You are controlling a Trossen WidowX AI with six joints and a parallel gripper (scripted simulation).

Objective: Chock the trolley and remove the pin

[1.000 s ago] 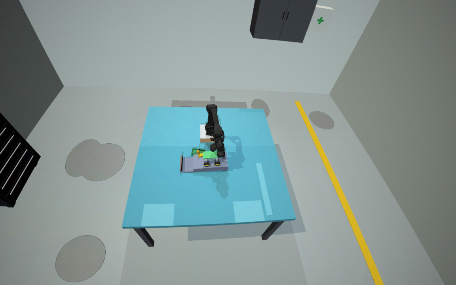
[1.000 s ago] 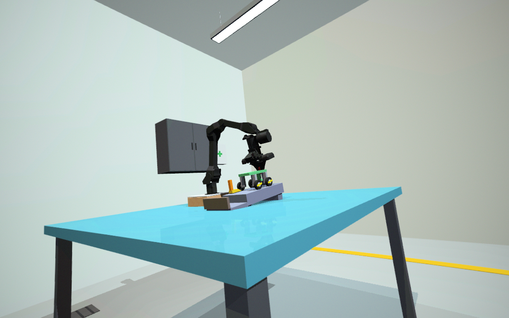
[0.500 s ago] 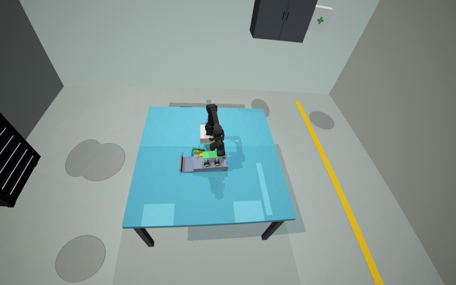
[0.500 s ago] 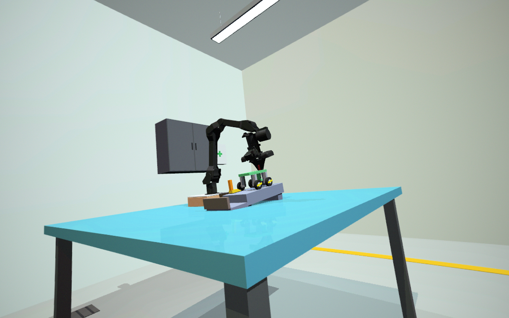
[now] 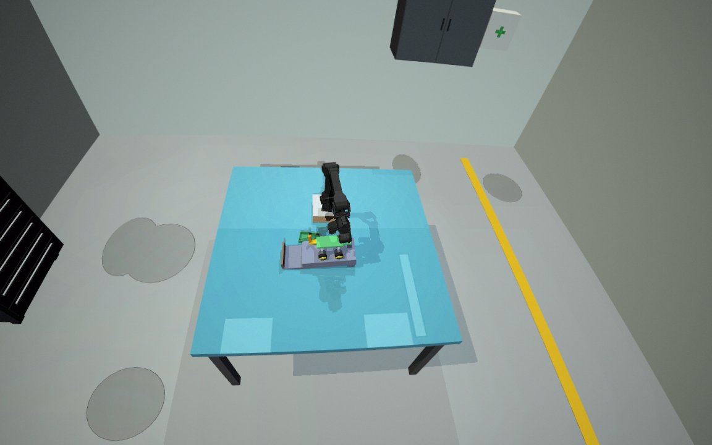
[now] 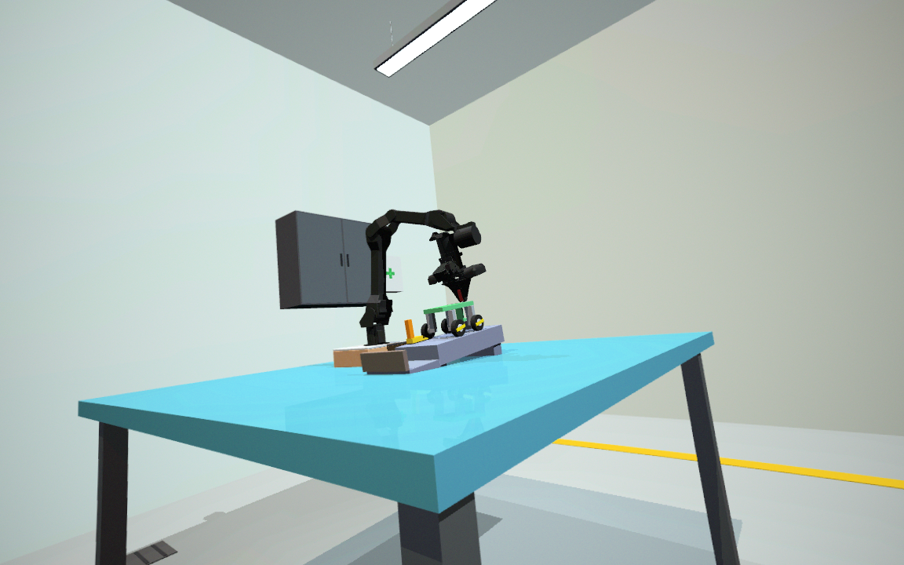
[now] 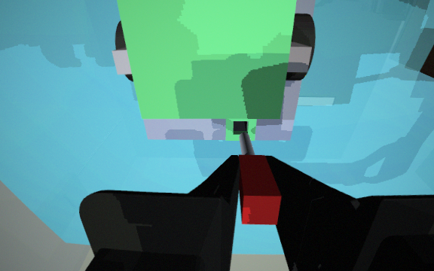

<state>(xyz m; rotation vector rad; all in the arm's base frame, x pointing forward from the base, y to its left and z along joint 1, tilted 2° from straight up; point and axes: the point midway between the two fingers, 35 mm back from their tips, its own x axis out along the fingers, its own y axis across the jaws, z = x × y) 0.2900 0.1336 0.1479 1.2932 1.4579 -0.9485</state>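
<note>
My gripper (image 6: pixel 461 298) (image 7: pixel 250 162) is shut on the red head of the stop pin (image 7: pixel 261 177) (image 6: pixel 460 295), above the uphill end of the ramp (image 5: pixel 314 261) (image 6: pixel 469 342). The pin's grey shank points down; its lower end shows beside the dark open hole in the small green block (image 7: pixel 229 129), clear of the hole. The green-topped trolley (image 5: pixel 328 241) (image 6: pixel 446 308) (image 7: pixel 217 30) stands on the ramp. The yellow chock (image 5: pixel 313 241) (image 6: pixel 416 340), orange handle upright, lies at the downhill side of its far-side downhill wheel; exact contact is too small to tell. The green tray (image 5: pixel 303 237) lies behind the ramp.
A brown stop board (image 5: pixel 282 254) (image 6: pixel 384 362) stands across the ramp's low end. A white-topped box (image 5: pixel 318 202) (image 6: pixel 347 358) with orange-brown sides is by the arm's base. The tray lies between this box and the ramp, beside the chock.
</note>
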